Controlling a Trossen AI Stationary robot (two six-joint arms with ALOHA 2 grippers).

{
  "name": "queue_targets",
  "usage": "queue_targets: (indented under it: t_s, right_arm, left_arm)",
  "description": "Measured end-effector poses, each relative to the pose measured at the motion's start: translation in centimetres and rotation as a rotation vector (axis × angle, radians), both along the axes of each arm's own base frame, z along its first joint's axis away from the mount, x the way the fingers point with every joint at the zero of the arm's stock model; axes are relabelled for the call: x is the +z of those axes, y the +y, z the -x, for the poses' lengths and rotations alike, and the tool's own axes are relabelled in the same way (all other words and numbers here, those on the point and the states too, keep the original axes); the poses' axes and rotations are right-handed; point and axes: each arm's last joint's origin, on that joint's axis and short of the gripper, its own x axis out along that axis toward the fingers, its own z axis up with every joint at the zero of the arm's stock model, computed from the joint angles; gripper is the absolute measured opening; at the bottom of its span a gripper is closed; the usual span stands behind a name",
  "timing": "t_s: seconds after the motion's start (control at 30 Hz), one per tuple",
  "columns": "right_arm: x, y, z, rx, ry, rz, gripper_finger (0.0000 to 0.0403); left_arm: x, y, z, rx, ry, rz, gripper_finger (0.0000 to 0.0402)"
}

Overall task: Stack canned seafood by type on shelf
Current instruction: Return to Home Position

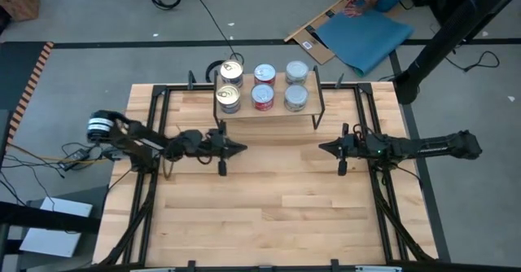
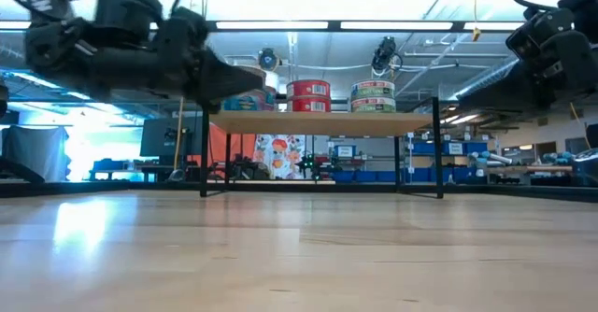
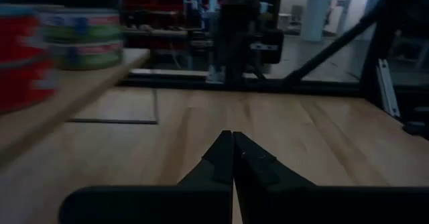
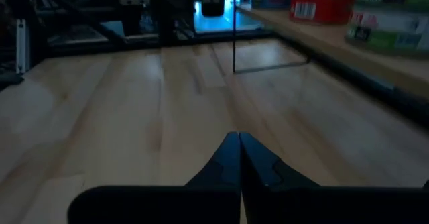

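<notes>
Left fingers (image 1: pixel 242 148) closed, empty | right fingers (image 1: pixel 321 148) closed, empty | both level over table (image 1: pixel 269 211)

I count six tin tops from above on one shelf (image 1: pixel 273 112): two gold-topped tins (image 1: pixel 231 71), two red-rimmed tins (image 1: pixel 263 98), two plain silver tins (image 1: pixel 296 98). At table height the red stack (image 2: pixel 308 95) is two tins high and the green-labelled stack (image 2: pixel 373 95) is two high. The third stack (image 2: pixel 257 100) sits half hidden behind my arm, so I can't count it.
</notes>
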Motion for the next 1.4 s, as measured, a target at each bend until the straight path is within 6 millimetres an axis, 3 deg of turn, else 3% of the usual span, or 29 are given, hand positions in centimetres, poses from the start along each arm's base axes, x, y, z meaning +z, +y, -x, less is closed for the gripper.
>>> queue_targets:
  t_s: [0.5,0.73,1.0,1.4]
  right_arm:
    - [0.4,-0.3,0.2,-0.032,-0.041,0.009,0.0002]
    - [0.4,-0.4,0.2,-0.084,-0.054,-0.016,0.0002]
    - [0.5,-0.5,0.3,-0.106,-0.058,0.004,0.0002]
    - [0.5,-0.5,0.3,-0.107,-0.048,0.048,0.0002]
  left_arm:
    - [-1.3,1.1,8.0,0.134,-0.064,0.022,0.0006]
    - [-1.4,1.2,8.5,0.182,0.018,-0.006,0.0006]
    - [0.2,0.6,9.4,0.154,-0.057,-0.042,0.0006]
    - [0.8,0.0,11.8,0.194,-0.012,-0.029,0.0006]
